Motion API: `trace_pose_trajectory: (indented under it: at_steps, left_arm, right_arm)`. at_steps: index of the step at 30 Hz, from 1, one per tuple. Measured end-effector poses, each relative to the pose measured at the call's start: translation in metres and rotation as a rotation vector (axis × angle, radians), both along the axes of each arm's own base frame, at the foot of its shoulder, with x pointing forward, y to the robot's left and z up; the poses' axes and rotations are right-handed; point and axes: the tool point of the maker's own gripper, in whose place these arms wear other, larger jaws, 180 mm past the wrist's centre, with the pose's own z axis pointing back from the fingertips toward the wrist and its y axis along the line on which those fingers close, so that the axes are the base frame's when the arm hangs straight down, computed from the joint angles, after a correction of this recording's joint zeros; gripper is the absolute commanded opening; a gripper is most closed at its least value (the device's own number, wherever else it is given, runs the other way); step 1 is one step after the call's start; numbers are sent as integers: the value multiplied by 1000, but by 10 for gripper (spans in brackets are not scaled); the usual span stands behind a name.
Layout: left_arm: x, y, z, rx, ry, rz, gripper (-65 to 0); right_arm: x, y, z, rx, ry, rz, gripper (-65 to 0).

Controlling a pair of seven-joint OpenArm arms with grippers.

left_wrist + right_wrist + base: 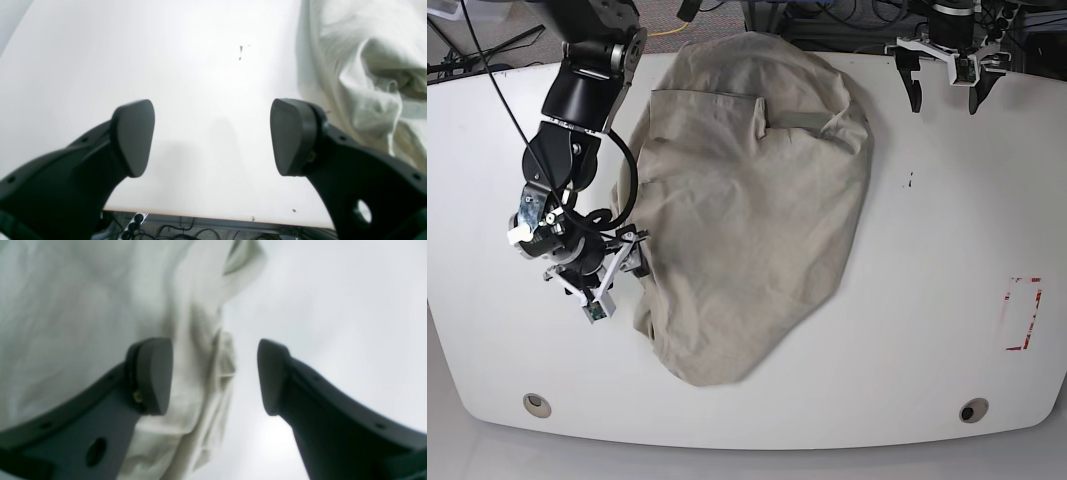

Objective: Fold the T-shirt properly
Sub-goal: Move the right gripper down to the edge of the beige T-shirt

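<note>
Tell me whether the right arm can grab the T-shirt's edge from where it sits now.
Probably yes. The right gripper has open jaws straddling the T-shirt edge, one finger over cloth and the other over bare table, with nothing in between.

base view looks straight down on the white tabletop (927,330); each wrist view peers close past its fingers, sharing the crumpled beige cotton t-shirt (360,76).

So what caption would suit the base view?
Right gripper open at the edge of the crumpled T-shirt; left gripper open, apart.
</note>
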Motion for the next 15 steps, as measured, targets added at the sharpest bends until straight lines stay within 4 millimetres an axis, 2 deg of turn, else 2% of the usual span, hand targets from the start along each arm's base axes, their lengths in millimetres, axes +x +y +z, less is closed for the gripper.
trace_pose_trajectory:
  at_steps: [3, 8, 12, 15]
  left_arm:
    - [6, 0, 2, 0, -16, 1, -144]
    - [4, 1, -10, -6, 57, 15, -144]
    - [14, 2, -6, -5, 32, 14, -144]
    - [12, 2, -7, -5, 37, 16, -144]
  right_arm:
    - [-15, 3, -9, 4, 27, 8, -271]
    - [-37, 13, -22, 85, 59, 24, -271]
    - [-47, 10, -31, 81, 85, 23, -271]
    - [-50, 8, -33, 80, 91, 19, -271]
